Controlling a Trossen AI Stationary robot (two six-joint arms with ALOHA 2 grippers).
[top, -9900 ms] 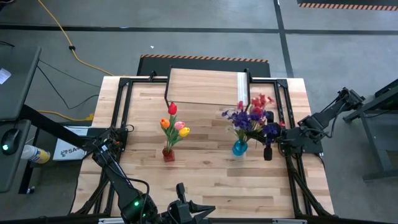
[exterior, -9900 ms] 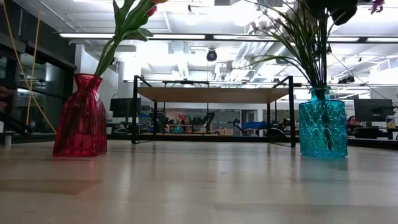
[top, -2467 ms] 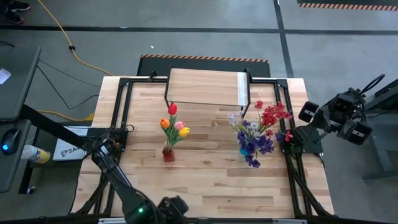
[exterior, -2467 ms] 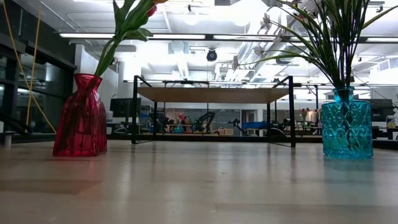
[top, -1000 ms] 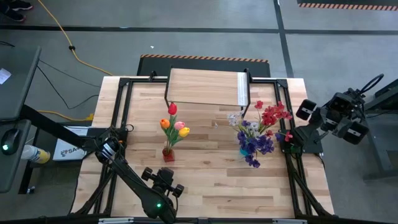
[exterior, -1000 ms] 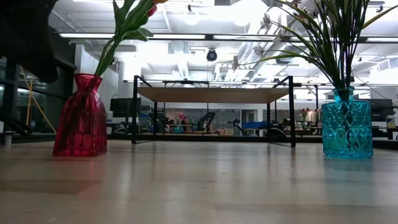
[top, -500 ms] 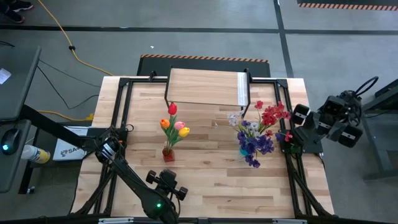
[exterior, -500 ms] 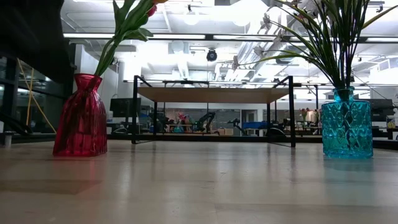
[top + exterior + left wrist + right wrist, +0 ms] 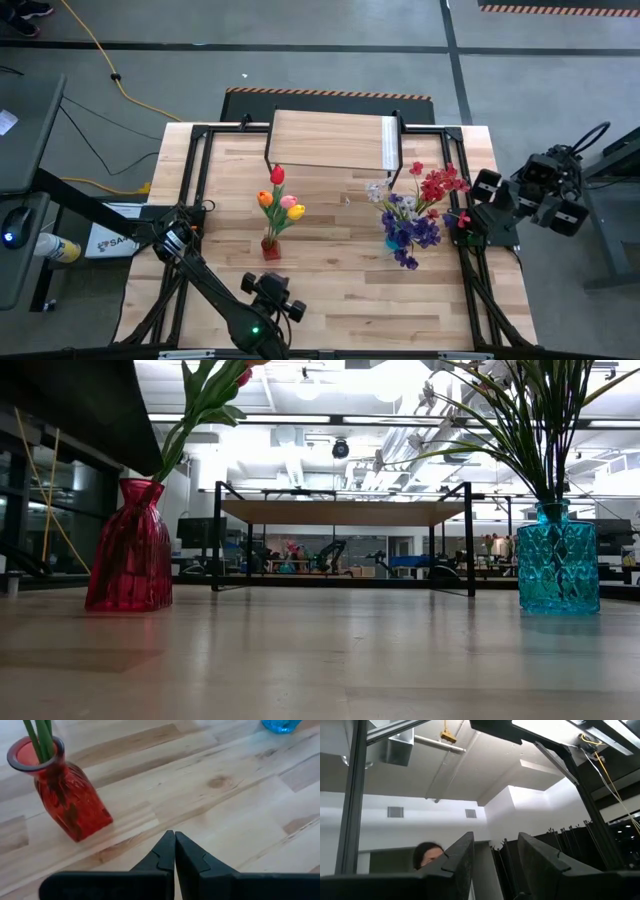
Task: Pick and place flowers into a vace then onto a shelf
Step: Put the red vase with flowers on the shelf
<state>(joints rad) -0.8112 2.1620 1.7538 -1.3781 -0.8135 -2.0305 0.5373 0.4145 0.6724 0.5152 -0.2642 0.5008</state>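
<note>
High: red vase holds tulips; blue vase holds blossom sprays; both near shelf. Left wrist: left gripper fingers together, above table beside red vase. Right wrist: right gripper fingers apart, off-table

Tulips and sprays stand in vases (shelf behind).

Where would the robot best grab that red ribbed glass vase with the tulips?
Probably at the narrow neck just under the rim of the red ribbed glass vase, coming level from the side: the body flares too wide lower down, and the green tulip stems block any approach from above.
</note>
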